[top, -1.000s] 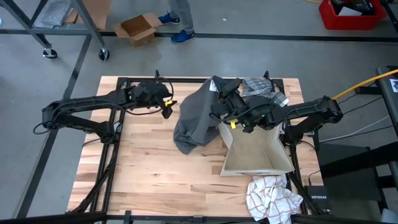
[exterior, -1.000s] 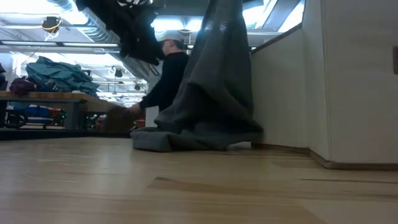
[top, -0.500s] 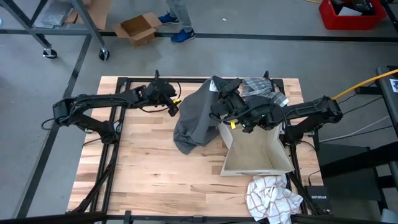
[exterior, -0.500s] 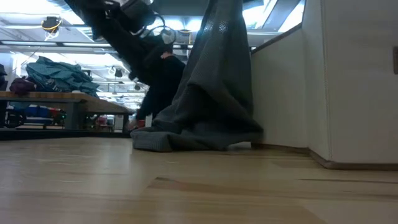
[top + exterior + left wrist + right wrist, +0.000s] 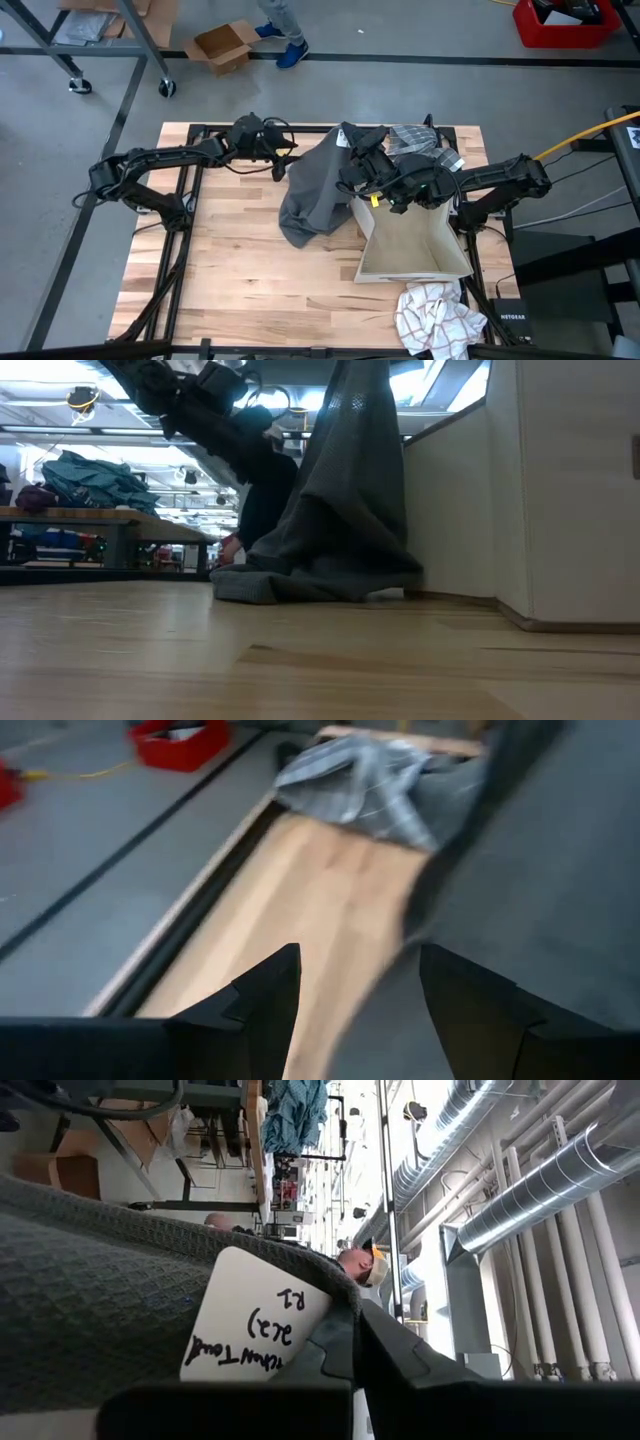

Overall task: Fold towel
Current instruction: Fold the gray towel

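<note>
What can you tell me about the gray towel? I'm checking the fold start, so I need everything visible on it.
The gray towel is dark, waffle-textured cloth with a white handwritten tag. It is unfolded: the right gripper is shut on its top edge, holding it up so it hangs in a draped cone, its lower end bunched on the wooden table against the beige bin. The left gripper is open beside its edge.

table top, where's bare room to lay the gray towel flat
Bare wood lies left of the gray towel and along the table front, left of the beige box. The right side is crowded: box, plaid cloth behind, checkered cloth in front.
</note>
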Motion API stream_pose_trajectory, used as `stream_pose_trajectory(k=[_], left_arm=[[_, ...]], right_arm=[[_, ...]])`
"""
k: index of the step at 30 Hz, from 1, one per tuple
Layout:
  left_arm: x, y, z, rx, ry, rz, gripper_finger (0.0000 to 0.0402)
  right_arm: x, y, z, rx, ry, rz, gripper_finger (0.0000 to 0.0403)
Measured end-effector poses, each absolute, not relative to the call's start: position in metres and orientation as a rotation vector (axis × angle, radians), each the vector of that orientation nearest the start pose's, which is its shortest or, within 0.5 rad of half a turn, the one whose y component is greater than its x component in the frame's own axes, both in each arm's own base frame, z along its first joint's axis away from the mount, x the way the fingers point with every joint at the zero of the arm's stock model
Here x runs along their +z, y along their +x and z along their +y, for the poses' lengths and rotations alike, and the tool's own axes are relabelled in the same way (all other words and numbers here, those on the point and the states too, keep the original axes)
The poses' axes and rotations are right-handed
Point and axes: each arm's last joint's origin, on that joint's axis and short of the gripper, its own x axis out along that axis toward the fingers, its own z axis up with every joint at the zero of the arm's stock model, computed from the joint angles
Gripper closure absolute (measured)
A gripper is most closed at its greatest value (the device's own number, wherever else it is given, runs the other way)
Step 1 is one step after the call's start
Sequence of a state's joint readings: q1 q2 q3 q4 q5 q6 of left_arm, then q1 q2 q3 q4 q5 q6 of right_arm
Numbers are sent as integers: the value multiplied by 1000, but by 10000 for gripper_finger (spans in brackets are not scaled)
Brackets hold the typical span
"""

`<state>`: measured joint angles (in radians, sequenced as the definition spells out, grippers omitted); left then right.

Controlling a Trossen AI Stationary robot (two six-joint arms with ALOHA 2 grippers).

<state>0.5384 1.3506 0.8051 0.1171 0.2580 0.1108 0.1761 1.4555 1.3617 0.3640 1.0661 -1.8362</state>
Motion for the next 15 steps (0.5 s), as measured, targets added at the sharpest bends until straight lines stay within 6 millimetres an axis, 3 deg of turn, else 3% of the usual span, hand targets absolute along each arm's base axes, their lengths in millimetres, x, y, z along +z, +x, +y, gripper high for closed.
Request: stream_pose_trajectory(k=[15], left_arm=[[251, 255, 141, 90, 12, 334, 204]], right_arm=[[425, 319, 32, -767, -1557, 579, 397]])
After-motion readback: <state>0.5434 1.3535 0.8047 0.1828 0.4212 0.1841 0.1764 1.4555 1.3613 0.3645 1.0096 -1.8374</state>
